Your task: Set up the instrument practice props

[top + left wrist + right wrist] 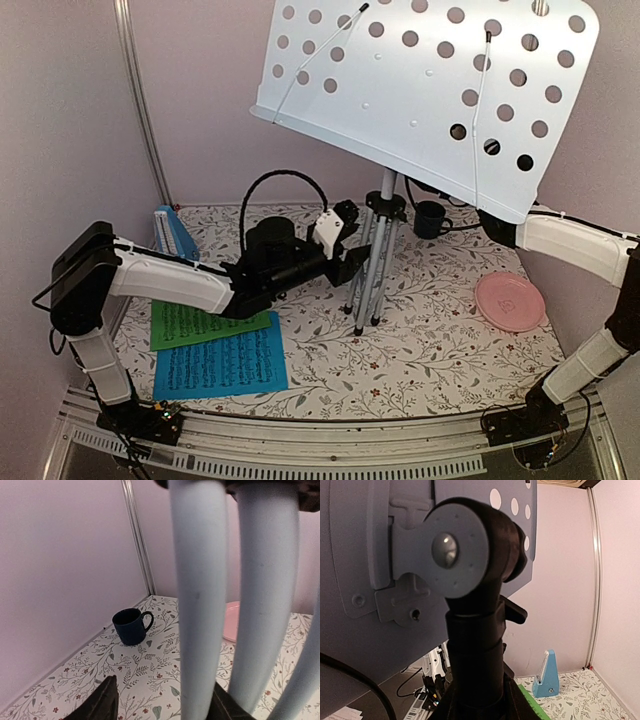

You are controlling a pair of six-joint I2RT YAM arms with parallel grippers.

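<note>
Left wrist view sets the left hand partway up the legs of the music stand. Its dark fingers stand apart with one silver tripod leg between them. A gap shows on one side of the leg, so this hand is open around it, not clamped. More legs rise just past it. Farther ahead on the flowered table sits a dark blue mug, with a pink plate off to the hand's right.

The right hand looks closed on the stand's black post, just below the tilt joint. The back of the perforated desk fills the space above it and to its left. Far beyond this hand, by the wall, stands the blue metronome. From above, the desk hides this hand.

Well behind the left hand, beside its forearm, the green sheet and blue sheet lie flat and overlapping.

The stand is probably light and stiff but top-heavy, with the broad desk tilted high above narrow feet. Its smooth tubes may slide in a grip, so the post near the collar and a leg near the hub seem the safest holds. The thin desk would likely flex. The paper is limp and best lifted at an edge. The metronome's sloped sides call for a low pinch.
</note>
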